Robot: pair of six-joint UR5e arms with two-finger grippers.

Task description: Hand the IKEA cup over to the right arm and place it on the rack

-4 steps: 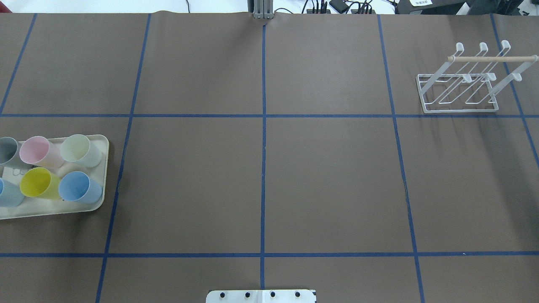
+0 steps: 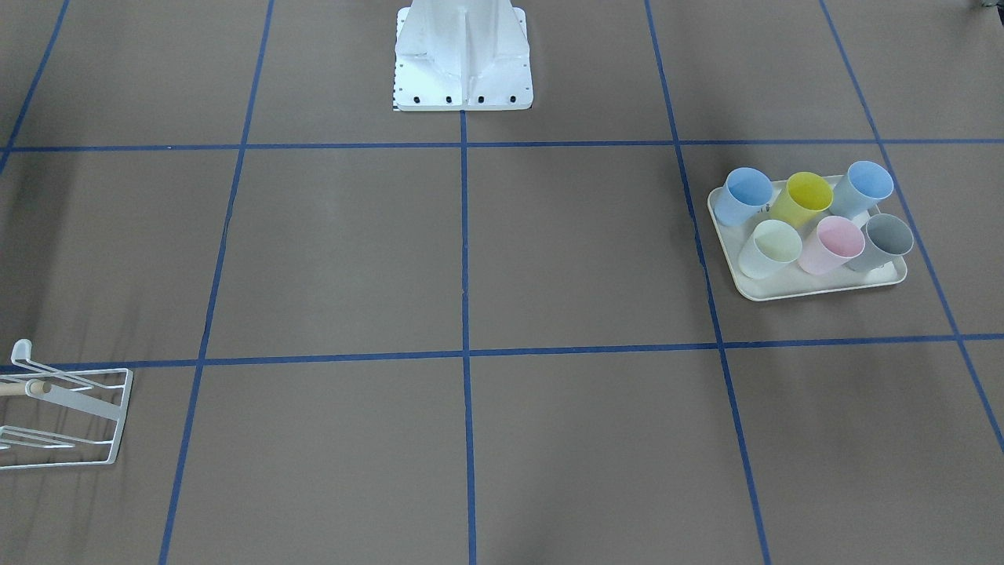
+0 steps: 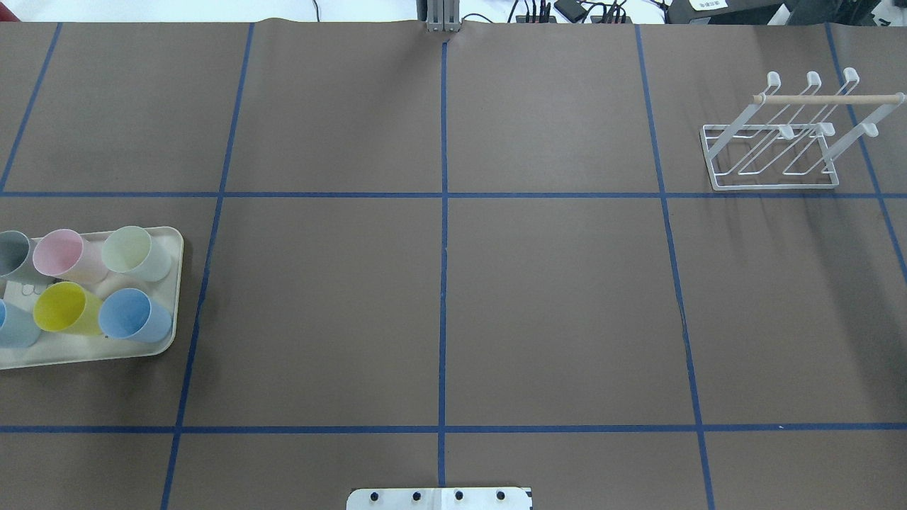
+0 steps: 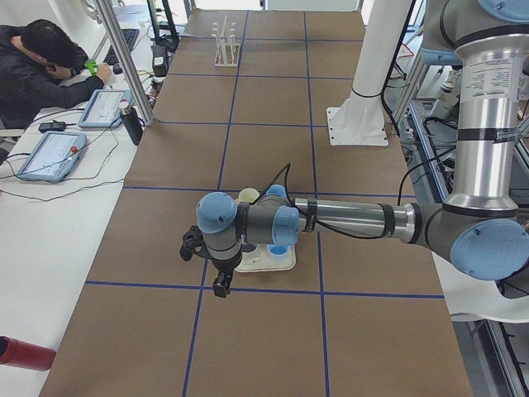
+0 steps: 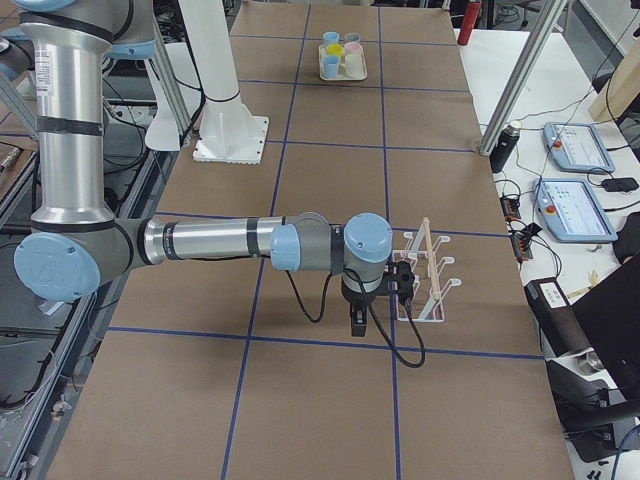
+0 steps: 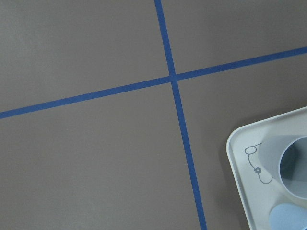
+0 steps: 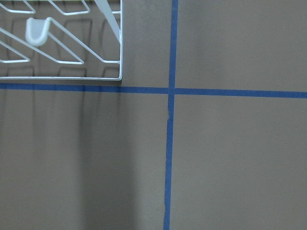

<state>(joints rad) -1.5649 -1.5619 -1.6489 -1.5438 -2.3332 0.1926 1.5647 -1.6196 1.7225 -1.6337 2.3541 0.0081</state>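
The table is matt brown, crossed by a grid of blue tape lines. The tray is cream with a thin grey line drawing. It holds two light-blue cups, a yellow cup, a pale green cup, a pink cup and a grey cup. The rack is white wire, its rod pale wood.

This is a robotics lab. A long bench is papered brown and gridded with blue tape. The left arm and right arm are on either side of a white pedestal. Aluminium posts frame the bench, and teach pendants lie near a seated person.
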